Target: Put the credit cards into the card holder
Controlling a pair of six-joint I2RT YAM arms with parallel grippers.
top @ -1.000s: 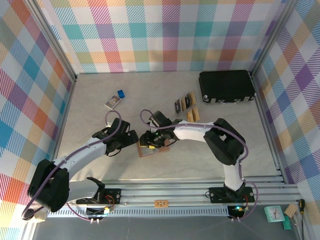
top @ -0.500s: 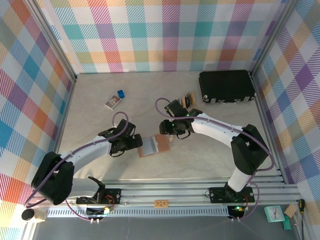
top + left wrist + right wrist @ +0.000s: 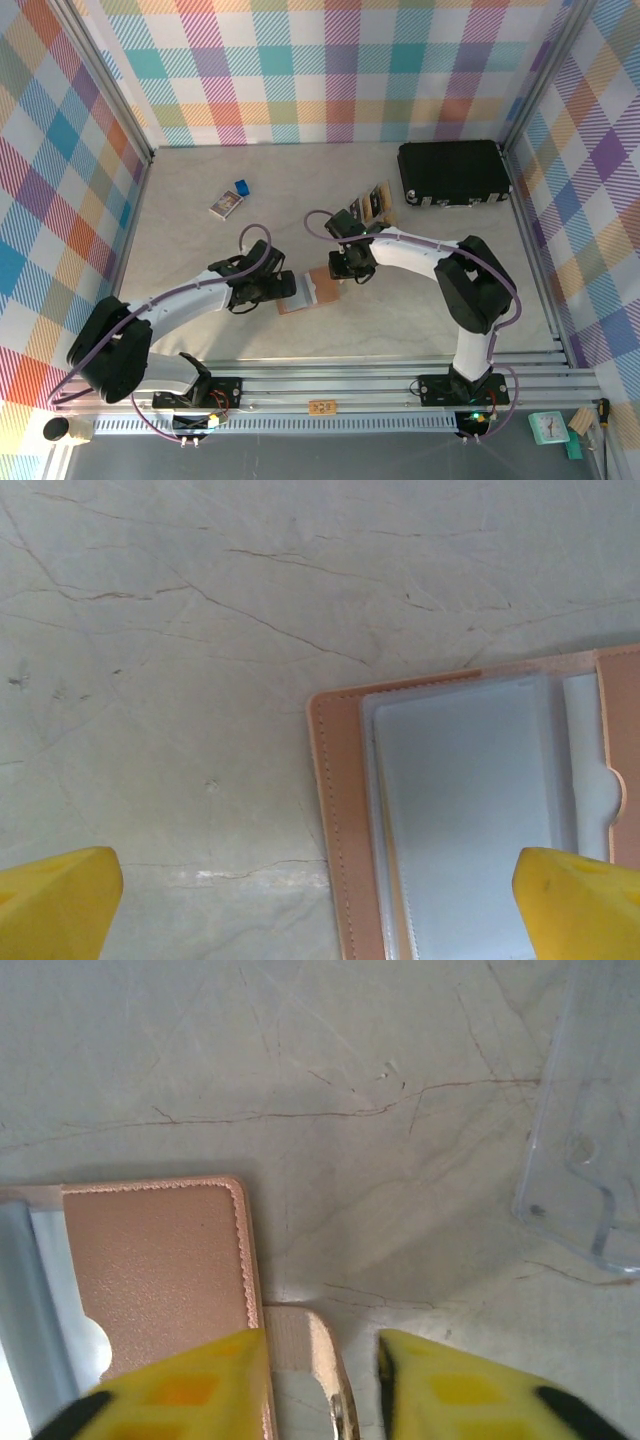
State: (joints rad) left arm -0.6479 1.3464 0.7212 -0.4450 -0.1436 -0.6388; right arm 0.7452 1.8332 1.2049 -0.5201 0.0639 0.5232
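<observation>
Between the fingers of the right gripper (image 3: 322,1390) lies the clasp tab (image 3: 298,1340) of the card holder (image 3: 312,290). These jaws stand narrowly apart. The tab sits against one finger and a strip of table (image 3: 200,260) shows before the other, so nothing is clamped. The jaws of the left gripper (image 3: 318,905) are spread wide. The holder's leather edge and its clear sleeves (image 3: 460,810) lie between them, nearer one finger than the other. The holder lies open and flat, with one end at each pair of jaws.

Risks:
- If you close the right jaws on the tab and lift, expect the flap to fold over the sleeves and block the pockets.
- The tab is thin and lies low on the table, so a shallow pinch will likely slip off it.
- If the left jaws descend as they stand, one finger can land on the sleeves and drag the holder.

Views:
- The overhead view places the credit cards (image 3: 370,205) well beyond the right jaws, past their tips, with none held.
- The right wrist view resolves the gap beside the tab, and a clear plastic piece (image 3: 590,1160) ahead of the jaws and to one side.
- The left wrist view resolves the sleeves. You cannot tell whether any card sits in them.
</observation>
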